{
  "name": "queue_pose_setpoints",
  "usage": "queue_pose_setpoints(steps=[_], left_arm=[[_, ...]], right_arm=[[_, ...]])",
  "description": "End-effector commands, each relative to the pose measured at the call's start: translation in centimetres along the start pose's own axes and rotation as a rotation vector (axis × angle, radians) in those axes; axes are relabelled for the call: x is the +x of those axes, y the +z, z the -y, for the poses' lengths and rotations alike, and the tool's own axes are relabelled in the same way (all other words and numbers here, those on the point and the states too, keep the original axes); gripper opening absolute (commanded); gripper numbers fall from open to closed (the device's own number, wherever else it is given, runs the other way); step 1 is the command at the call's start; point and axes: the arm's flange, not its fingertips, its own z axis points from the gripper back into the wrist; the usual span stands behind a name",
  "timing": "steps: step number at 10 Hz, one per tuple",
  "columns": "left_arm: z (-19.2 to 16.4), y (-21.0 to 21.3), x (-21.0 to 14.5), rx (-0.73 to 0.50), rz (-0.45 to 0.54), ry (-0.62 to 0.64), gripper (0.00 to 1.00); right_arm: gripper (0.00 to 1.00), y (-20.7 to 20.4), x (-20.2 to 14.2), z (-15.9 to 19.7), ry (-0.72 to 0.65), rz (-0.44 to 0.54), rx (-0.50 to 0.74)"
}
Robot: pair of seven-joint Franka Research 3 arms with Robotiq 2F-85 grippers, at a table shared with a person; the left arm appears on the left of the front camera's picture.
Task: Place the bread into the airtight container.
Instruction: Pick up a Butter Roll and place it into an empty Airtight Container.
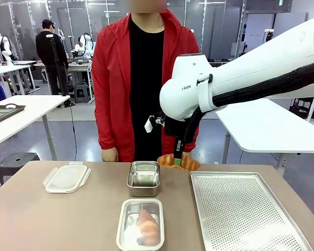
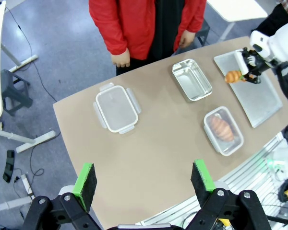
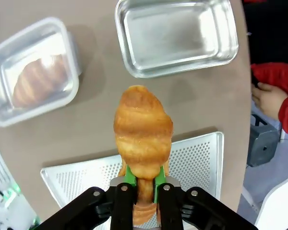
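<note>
Over the brown table (image 1: 31, 209), the right gripper (image 3: 143, 179) is clamped on a croissant (image 3: 143, 129), with the perforated tray (image 3: 197, 158) beneath it and the empty steel container (image 3: 177, 36) just ahead of its fingertips. The left gripper (image 2: 144, 176) hangs spread wide, holding nothing.

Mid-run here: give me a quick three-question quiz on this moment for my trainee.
1. True or false: the right claw is shut on a croissant.
2. Multiple choice: the steel container farther from the robot holds A) a croissant, B) nothing, C) a lid.
3. Fill in: the left claw, high over the table, is ____.
Key: 1 true; 2 B; 3 open.
</note>
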Motion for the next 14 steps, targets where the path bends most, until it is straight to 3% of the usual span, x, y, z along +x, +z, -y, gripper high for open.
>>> queue_pose_setpoints(steps=[1,5,7,9,12,14], left_arm=[[0.1,0.1,-0.1,-0.005,0.002,-0.003,1.0],[0.1,0.1,-0.1,-0.005,0.002,-0.003,1.0],[0.1,0.1,-0.1,-0.005,0.002,-0.003,1.0],[0.1,0.1,-0.1,-0.005,0.002,-0.003,1.0],[0.1,0.1,-0.1,-0.005,0.002,-0.003,1.0],[0.1,0.1,-0.1,-0.005,0.002,-0.003,1.0]], right_arm=[[0.17,-1.3,1.8,1.3,-0.116,0.031,-0.037],[0.17,-3.1,8.9,2.1,-0.12,-0.037,-0.037],[0.17,-4.1,11.1,2.3,-0.192,-0.063,-0.03],[0.17,-5.5,11.7,2.6,-0.399,-0.094,-0.056],[0.17,-7.0,11.6,2.1,-0.876,0.024,-0.088],[0.17,-8.4,11.7,2.3,-0.966,0.103,-0.105]])
